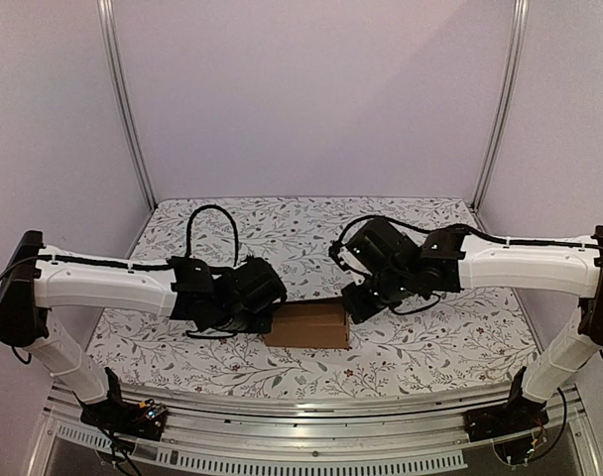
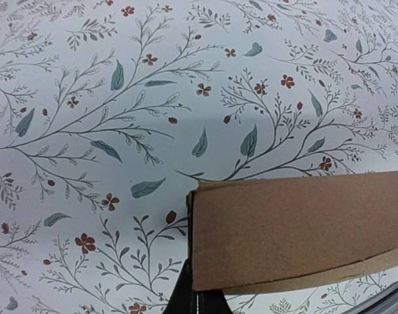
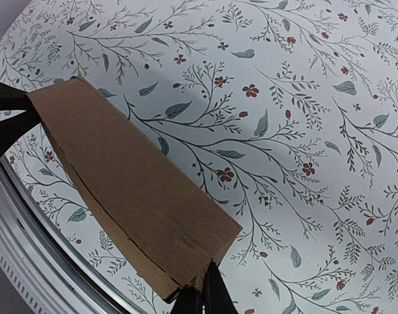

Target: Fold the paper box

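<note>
The paper box [image 1: 306, 325] is a small, elongated brown cardboard box lying crosswise near the table's front edge, between my two grippers. My left gripper [image 1: 270, 321] is at its left end. In the left wrist view the box [image 2: 297, 229] covers the tips of that gripper [image 2: 198, 297], whose fingers stand pressed together at the box's end edge. My right gripper [image 1: 349, 307] is at the right end. In the right wrist view the box [image 3: 127, 183] runs away from that gripper [image 3: 202, 297], which is shut on the near corner of its end.
A floral tablecloth [image 1: 311, 233] covers the table. An aluminium rail [image 1: 301, 407] runs along the near edge, close behind the box, and shows as the rail [image 3: 29, 242] in the right wrist view. Metal frame posts [image 1: 123, 99] stand at the back corners.
</note>
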Controlling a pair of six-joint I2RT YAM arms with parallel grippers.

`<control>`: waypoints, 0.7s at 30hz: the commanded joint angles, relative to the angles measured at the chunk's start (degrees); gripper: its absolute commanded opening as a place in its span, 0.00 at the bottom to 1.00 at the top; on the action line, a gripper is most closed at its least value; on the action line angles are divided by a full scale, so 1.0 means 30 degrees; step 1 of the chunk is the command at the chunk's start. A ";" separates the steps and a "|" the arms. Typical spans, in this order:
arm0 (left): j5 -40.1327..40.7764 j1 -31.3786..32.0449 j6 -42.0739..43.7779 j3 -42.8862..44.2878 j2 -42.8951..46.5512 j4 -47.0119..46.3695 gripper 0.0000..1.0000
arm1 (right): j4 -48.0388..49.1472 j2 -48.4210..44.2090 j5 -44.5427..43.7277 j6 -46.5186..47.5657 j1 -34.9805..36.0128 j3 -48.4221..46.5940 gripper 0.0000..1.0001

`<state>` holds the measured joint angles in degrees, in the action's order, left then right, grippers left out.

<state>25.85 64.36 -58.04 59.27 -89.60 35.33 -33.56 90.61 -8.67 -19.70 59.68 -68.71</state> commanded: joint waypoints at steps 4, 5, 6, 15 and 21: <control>-0.0302 0.0374 0.0376 -0.0229 -0.0894 0.1611 0.00 | -0.1738 0.0316 0.4235 -0.0994 -0.1240 -0.1301 0.00; -0.0274 0.0374 0.0405 -0.0201 -0.0920 0.1637 0.00 | -0.1843 0.0323 0.4518 -0.1014 -0.1328 -0.1327 0.00; -0.0267 0.0388 0.0419 -0.0187 -0.0945 0.1622 0.00 | -0.1941 0.0368 0.4770 -0.1045 -0.1419 -0.1326 0.00; -0.0010 0.0490 0.0449 -0.0100 -0.1012 0.1712 0.00 | -0.1775 0.0784 0.6871 -0.2591 -0.2183 -0.1268 0.00; 0.0164 0.0592 0.0480 0.0062 -0.1179 0.1841 0.00 | -0.1568 0.1114 0.7825 -0.3578 -0.2509 -0.1443 0.00</control>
<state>27.81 65.04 -57.06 59.96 -90.48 36.01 -38.61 92.33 10.41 -27.33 52.53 -71.81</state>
